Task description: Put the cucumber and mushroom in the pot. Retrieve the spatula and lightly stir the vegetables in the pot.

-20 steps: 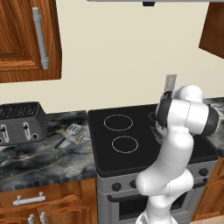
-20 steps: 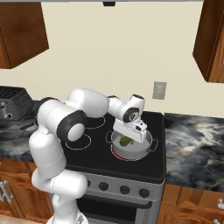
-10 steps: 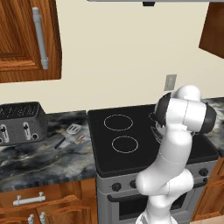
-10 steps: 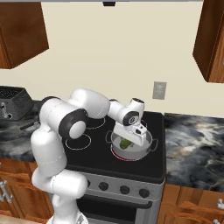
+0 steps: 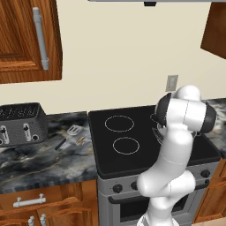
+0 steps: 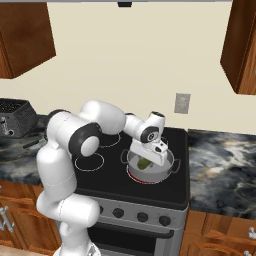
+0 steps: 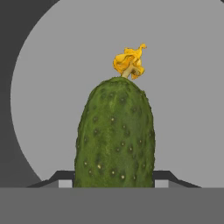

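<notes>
Over the pot, gripper fingers clamp the cucumber; step 1 underway. Next: release it, then fetch the mushroom.

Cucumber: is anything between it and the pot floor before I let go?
Nothing visible. The cucumber sits between the hand fingers, directly over the pot, whose pale inside shows bare behind it.
</notes>
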